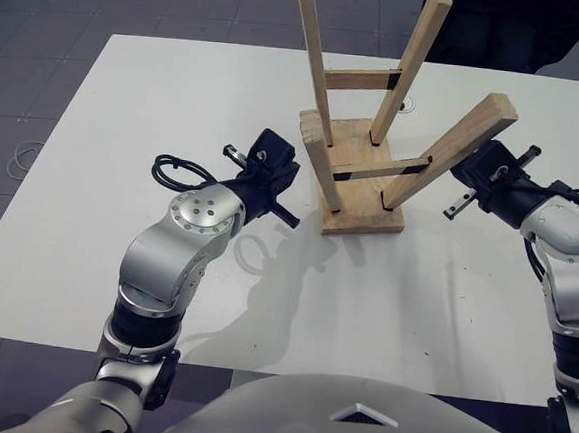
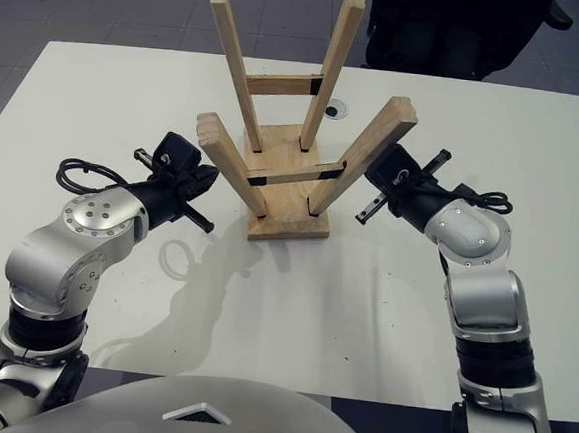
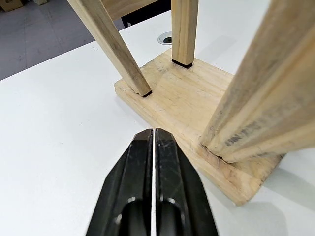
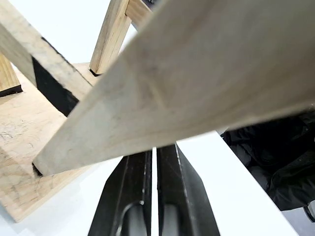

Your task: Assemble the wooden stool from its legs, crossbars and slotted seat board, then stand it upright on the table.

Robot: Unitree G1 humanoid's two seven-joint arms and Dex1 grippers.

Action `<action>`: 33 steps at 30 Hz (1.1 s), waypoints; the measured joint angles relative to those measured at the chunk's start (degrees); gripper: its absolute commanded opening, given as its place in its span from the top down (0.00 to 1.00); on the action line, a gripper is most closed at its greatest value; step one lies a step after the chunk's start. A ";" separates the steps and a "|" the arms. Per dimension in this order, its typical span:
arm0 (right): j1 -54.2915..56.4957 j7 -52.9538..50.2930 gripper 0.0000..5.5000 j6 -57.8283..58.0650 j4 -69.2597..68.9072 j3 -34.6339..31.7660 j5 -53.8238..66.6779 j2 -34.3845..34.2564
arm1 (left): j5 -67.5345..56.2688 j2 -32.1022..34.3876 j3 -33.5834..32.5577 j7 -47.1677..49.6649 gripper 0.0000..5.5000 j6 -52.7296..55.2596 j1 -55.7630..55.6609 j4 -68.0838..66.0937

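Note:
The wooden stool stands upside down at mid-table, its slotted seat board point(image 1: 364, 220) flat on the surface. Its legs point up and splay outward, among them the near left leg point(image 1: 319, 159) and the near right leg point(image 1: 453, 151). Crossbars point(image 1: 359, 79) point(image 1: 378, 169) join the pairs. My left gripper point(image 1: 291, 174) is shut just left of the board, and its tips point(image 3: 153, 132) point at the board's edge point(image 3: 197, 105) with nothing held. My right gripper point(image 1: 463, 172) is shut under the slanting near right leg point(image 4: 197, 73), its fingers point(image 4: 170, 167) up against the wood.
The white table point(image 1: 412, 316) has open room in front of the stool and on both sides. A round cable hole point(image 1: 408, 108) sits just behind the seat board. Something dark point(image 1: 515, 29) stands beyond the far edge.

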State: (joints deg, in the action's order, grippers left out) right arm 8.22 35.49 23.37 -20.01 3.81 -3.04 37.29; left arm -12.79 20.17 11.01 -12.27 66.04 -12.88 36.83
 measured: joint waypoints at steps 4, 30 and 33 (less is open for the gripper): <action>-1.66 -2.44 0.98 10.75 -0.79 -1.99 -3.71 2.82 | 0.68 -0.05 0.09 1.03 0.98 0.83 -0.02 2.25; 10.68 -2.49 0.98 33.40 -17.41 6.96 0.23 -2.93 | 4.05 -1.70 -0.72 3.23 0.98 2.99 0.19 1.05; 11.23 -2.50 0.98 31.86 -15.89 5.73 0.98 -2.79 | 3.82 -1.89 -0.37 2.37 0.98 1.54 2.13 -0.12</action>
State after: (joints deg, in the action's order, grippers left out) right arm 19.45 32.99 55.23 -35.90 9.54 -2.06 34.50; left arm -8.97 18.28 10.64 -9.90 67.58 -10.75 36.71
